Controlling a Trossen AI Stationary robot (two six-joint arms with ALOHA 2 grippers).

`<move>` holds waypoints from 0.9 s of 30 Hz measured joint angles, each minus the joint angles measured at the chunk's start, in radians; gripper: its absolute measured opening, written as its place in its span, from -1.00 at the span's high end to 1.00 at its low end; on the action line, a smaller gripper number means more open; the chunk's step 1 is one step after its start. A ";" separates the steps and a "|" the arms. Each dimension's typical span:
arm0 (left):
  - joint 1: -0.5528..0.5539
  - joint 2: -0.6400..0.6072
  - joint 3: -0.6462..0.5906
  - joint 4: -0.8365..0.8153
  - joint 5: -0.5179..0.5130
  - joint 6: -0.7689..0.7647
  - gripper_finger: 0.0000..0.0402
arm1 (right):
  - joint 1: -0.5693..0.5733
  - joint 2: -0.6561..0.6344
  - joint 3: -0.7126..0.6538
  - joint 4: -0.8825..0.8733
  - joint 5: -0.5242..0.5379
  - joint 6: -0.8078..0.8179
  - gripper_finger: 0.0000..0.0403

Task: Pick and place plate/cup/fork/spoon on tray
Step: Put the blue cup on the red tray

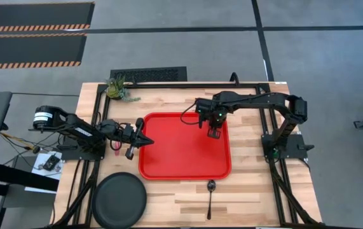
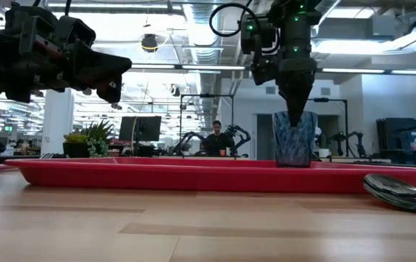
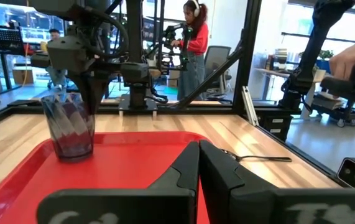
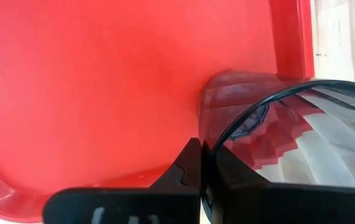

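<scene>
**Holding the cup on the tray**

Gripping the rim of the cup point(image 2: 293, 138), the right claw point(image 1: 214, 132) has its fingers pinched tight. The cup stands upright on the red tray point(image 1: 168, 159), near the tray's right edge. The left claw point(image 1: 144, 140) hangs at the tray's left edge, fingers pressed together, holding nothing. The plate point(image 1: 119, 200) and spoon point(image 1: 210, 196) lie on the tabletop by its near edge.

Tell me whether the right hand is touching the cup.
Touching. In the right wrist view the right hand has its fingers closed on the rim of the cup, which stands upright on the tray.
</scene>
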 joint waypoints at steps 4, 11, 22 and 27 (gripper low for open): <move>0.000 0.000 0.000 0.000 0.000 -0.001 1.00 | 0.000 0.000 0.000 0.000 -0.002 -0.007 0.92; 0.000 0.000 0.000 -0.001 0.000 -0.005 1.00 | 0.001 0.000 0.000 0.000 -0.018 -0.007 0.92; 0.000 0.000 0.000 -0.001 0.000 -0.006 1.00 | 0.001 0.000 0.000 0.007 -0.026 -0.007 0.87; 0.000 0.000 0.000 -0.001 0.000 -0.005 1.00 | 0.002 0.000 0.000 0.007 -0.026 -0.001 0.82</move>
